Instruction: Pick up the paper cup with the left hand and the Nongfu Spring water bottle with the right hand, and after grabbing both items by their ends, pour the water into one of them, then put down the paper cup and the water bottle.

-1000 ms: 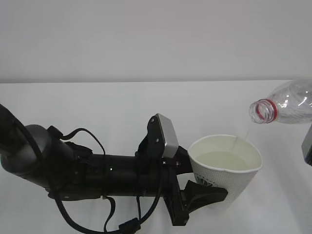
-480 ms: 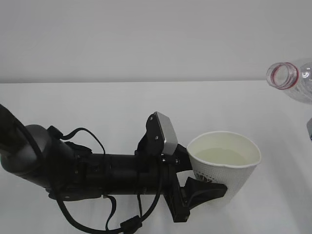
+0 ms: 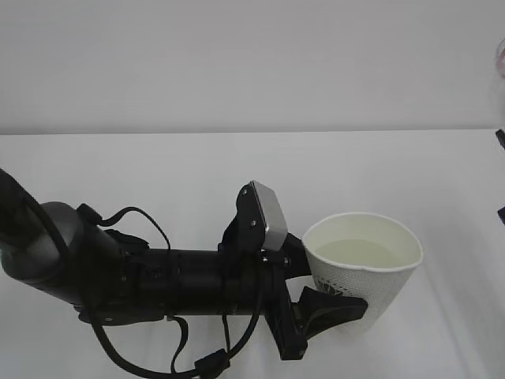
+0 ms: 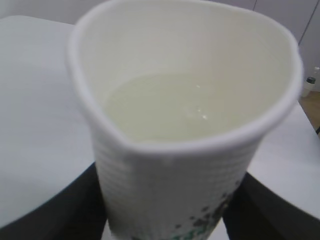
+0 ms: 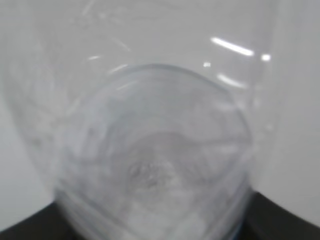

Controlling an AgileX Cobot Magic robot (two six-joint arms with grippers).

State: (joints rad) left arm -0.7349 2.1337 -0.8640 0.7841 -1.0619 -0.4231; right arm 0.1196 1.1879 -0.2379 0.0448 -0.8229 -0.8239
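Small white tapered paper cup [image 3: 363, 272], green print, over half full of water [image 4: 175, 107], pinched by left end effector [image 3: 335, 304] above white worktop [image 3: 158, 174]. Rim squashed: harder squeeze or jolt at set-down might slop water. Right end effector clamped clear ribbed bottle [image 5: 150, 150].

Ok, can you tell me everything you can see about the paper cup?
The paper cup is white and tapered, with a dotted texture and green print low on its side. It stands upright, its rim squeezed out of round. Inside it is cream coloured and partly full of clear water. The left hand grips its lower part with black fingers on both sides, above the white table.
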